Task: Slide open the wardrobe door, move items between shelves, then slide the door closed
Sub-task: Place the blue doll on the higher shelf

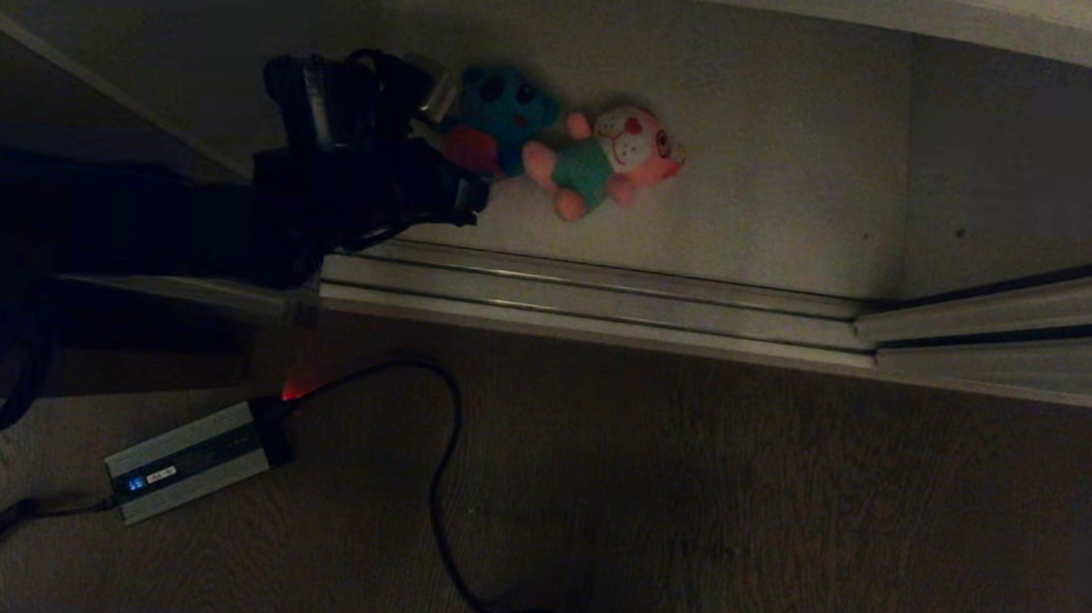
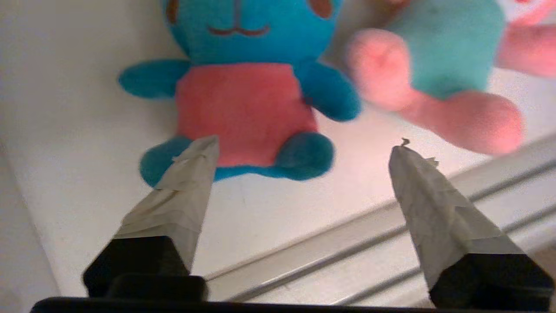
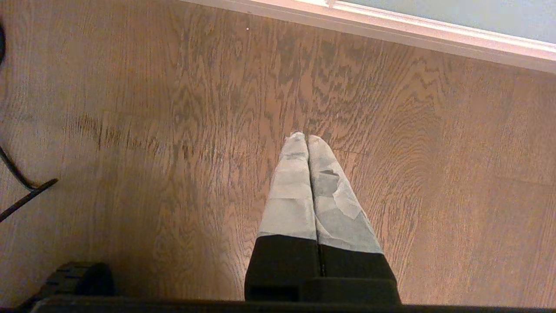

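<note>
Left claw (image 1: 451, 147) hiding blue toy (image 1: 505, 113) partly

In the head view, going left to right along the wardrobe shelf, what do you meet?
Left gripper → teal-blue plush toy → pink plush toy → bare white shelf → pale side wall.

Two plush toys lying on the white shelf (image 1: 778, 150), just behind the metal door track (image 1: 593, 295). Teal-blue toy (image 1: 500, 117) with red belly, face up, feet toward the track. Pink toy (image 1: 610, 160) in teal outfit, white face, sprawled beside it farther along the track, one pink leg touching the blue toy. Pale side wall (image 1: 1031, 154) closing off the shelf's far end.
</note>
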{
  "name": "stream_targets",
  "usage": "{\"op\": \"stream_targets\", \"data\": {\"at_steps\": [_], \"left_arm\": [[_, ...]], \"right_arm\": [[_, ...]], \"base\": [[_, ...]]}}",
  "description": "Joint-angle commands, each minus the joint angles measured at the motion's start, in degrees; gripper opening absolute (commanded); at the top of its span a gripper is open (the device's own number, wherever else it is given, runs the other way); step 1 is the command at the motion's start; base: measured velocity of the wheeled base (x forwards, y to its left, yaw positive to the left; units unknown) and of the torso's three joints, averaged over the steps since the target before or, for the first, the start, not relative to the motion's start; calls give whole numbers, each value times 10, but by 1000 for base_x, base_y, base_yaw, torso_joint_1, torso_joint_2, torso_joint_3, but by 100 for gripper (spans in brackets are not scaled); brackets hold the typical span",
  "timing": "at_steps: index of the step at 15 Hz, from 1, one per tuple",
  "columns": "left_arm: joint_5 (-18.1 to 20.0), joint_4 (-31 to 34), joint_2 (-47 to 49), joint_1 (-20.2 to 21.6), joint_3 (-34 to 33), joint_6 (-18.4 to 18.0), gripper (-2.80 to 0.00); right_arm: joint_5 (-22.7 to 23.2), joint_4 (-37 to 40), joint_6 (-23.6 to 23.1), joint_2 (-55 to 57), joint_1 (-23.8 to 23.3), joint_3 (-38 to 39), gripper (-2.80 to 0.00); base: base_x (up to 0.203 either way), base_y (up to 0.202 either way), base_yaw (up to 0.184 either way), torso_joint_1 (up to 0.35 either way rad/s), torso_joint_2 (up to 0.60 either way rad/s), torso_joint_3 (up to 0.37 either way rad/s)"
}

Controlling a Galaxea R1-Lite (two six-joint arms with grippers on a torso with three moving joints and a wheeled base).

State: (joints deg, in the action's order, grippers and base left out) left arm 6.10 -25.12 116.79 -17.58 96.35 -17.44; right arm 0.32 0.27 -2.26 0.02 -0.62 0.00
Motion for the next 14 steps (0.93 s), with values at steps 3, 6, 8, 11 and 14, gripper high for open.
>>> {"op": "stream_targets", "data": {"at_steps": [3, 6, 8, 11, 14], "left_arm": [[7, 17, 27, 0, 12, -25, 0], [7, -1, 57, 0, 10, -37, 0], [6, -38, 85, 0, 19, -40, 0], [4, -101, 121, 2, 43, -48, 0], [4, -171, 144, 4, 49, -53, 0]], "right_arm": [[0, 0, 0, 0, 0, 2, -280], [0, 0, 0, 0, 0, 2, -280], [0, 0, 0, 0, 0, 2, -280], [0, 0, 0, 0, 0, 2, -280], [0, 0, 0, -1, 0, 2, -280]], "base": [[0, 0, 0, 0, 0, 0], [0, 0, 0, 0, 0, 0], [0, 0, 0, 0, 0, 0], [0, 0, 0, 0, 0, 0], [0, 0, 0, 0, 0, 0]]}}
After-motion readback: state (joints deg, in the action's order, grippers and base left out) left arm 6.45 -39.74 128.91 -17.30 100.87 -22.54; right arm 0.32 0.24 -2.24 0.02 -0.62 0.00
